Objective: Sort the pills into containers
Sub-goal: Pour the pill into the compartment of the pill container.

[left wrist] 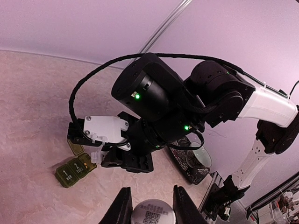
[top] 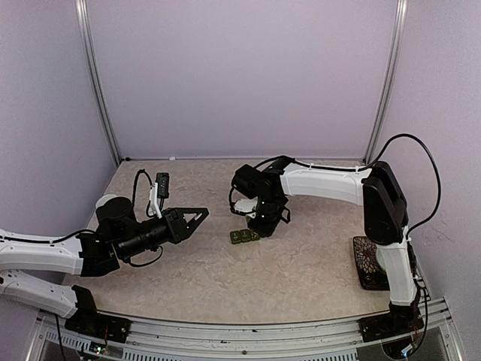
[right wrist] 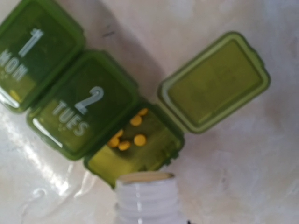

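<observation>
The dark green pill box [top: 244, 236] lies flat near the middle of the desk [top: 301, 271], a strip of three joined compartments. The right hand [top: 257, 224] hovers just over its far end, so from above part of the box is covered by the black wrist. That hand is clamped on a white bottle [right wrist: 147, 198], tipped so its threaded mouth hangs at the edge of the end compartment and hides that compartment's near rim. The lid of this compartment [right wrist: 215, 81] is flipped fully back and rests on the desk. Several small yellow pills [right wrist: 135, 133] lie inside. The other two lids are down. White lettering on them reads "1 MON" and "2 TUES"; I can make out no writing on the open lid.

The left hand [left wrist: 153, 196] is held well apart from the box, off to the left, pointing towards it. Its fingers are drawn in against a round silver cap [left wrist: 152, 213], which carries a square printed code too small to read.

Over at the right edge, beside the right arm's base, a dark patterned tray [top: 370, 263] sits on the desk with a pale mug [left wrist: 200, 156] standing on it. Pale lilac walls [top: 240, 75] with metal corner posts [top: 98, 90] close the desk in.
</observation>
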